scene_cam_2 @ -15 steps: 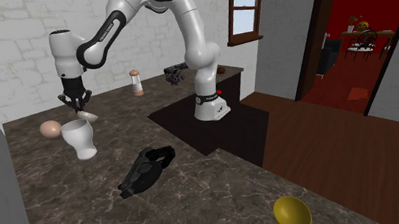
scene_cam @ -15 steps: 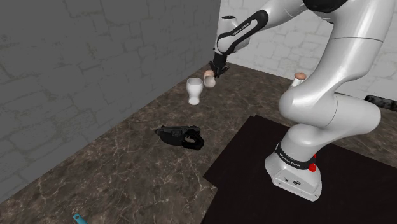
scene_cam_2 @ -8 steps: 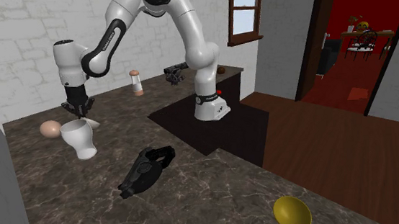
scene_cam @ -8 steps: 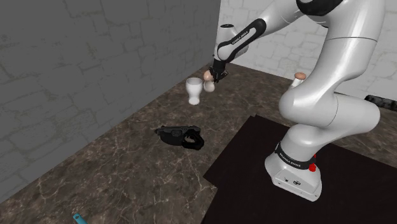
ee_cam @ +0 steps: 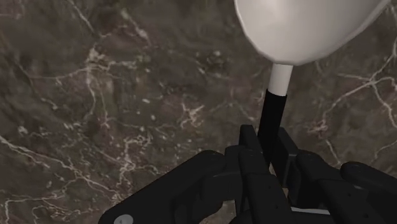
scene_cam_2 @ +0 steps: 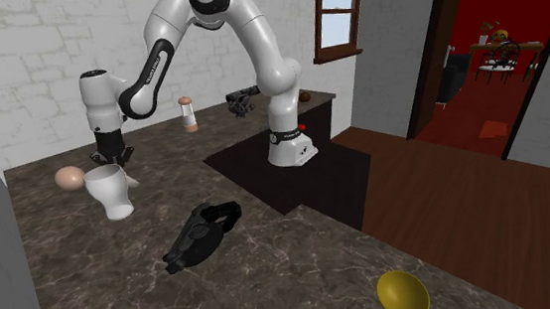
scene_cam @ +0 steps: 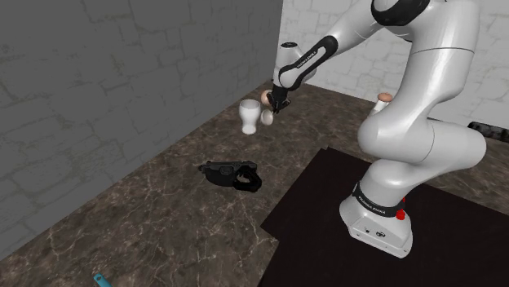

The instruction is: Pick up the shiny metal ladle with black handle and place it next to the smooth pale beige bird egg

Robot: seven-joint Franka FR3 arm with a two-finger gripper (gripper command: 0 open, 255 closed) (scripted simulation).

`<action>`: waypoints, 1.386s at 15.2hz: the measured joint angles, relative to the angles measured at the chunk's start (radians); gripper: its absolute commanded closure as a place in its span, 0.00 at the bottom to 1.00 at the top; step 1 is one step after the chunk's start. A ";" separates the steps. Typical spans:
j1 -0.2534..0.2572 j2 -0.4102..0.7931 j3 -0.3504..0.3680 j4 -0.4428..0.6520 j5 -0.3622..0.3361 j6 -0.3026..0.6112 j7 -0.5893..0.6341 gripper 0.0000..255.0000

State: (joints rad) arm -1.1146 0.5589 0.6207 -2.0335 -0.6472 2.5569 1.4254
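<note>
The ladle [ee_cam: 299, 32] is cut off across what seems its bowl.

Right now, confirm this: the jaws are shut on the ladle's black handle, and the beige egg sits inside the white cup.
Wrong on the egg: it lies on the counter beside the white cup, not inside, as the second exterior view shows. The jaws are shut on the ladle's handle.

A dark brown marbled counter [scene_cam: 163, 220] with pale veins ran beneath a grey stone-block wall [scene_cam: 122, 73] and met a white brick wall [scene_cam_2: 17, 57] at the corner. A matt black slab [scene_cam: 318, 204] covered part of it. Beyond, a wood-framed window [scene_cam_2: 338, 15] showed daylight, a dark wooden floor [scene_cam_2: 465, 195] spread out, and a doorway [scene_cam_2: 500, 53] opened onto a red-walled room.
</note>
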 measured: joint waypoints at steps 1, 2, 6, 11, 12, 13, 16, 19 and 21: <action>0.007 0.011 -0.008 0.004 -0.009 0.006 0.007 1.00; 0.014 0.020 -0.017 0.005 -0.019 0.014 0.014 1.00; 0.042 0.063 -0.056 0.011 -0.061 0.049 0.045 1.00; 0.050 0.076 -0.066 0.020 -0.071 0.055 0.050 1.00; 0.050 0.076 -0.066 0.020 -0.071 0.055 0.051 1.00; 0.050 0.076 -0.066 0.020 -0.071 0.055 0.051 1.00; 0.050 0.077 -0.066 0.020 -0.071 0.055 0.051 0.00; 0.050 0.077 -0.066 0.020 -0.071 0.055 0.051 0.00; 0.043 0.066 -0.057 0.016 -0.062 0.048 0.045 0.00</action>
State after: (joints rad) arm -1.0713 0.6248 0.5638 -2.0176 -0.7093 2.6051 1.4699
